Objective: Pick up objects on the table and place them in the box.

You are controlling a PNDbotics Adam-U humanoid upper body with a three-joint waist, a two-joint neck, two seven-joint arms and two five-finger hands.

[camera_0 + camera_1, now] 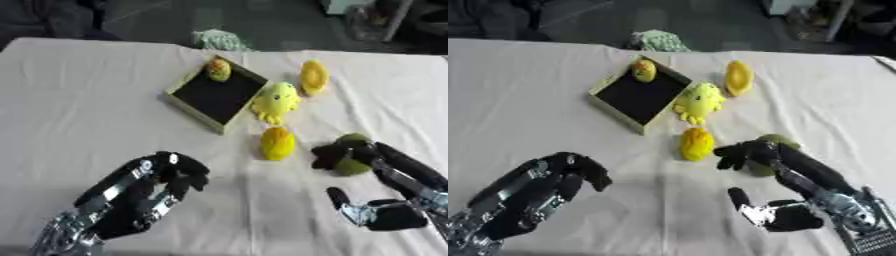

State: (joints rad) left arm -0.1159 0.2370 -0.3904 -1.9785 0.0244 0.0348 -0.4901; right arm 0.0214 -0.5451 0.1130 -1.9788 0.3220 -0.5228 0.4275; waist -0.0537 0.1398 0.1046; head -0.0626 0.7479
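A white cloth is covering the table, and a shallow box with pale walls and a dark floor is lying askew on it, its long axis running from near-left to far-right, so that one corner is pointing toward the far edge. A small yellow and orange object is already sitting inside the box, tucked into that far corner. Just beside the box's right wall a yellow plush toy is lying with its stubby legs pointing toward the near edge. Farther right and slightly behind it, a yellow oval object is standing apart, its long axis running roughly near to far. Nearer the robot, a yellow-orange rounded object is resting on the cloth, also elongated near to far, a little apart from the plush toy. To its right a green rounded object is lying under the right hand, whose dark fingers are curling over and around it while the thumb is sticking out lower down, apart from the object; the object is still resting on the cloth. The left hand is hovering at the lower left with its fingers bent inward and holding nothing. Beyond the table's far edge a pale green crumpled thing is showing.
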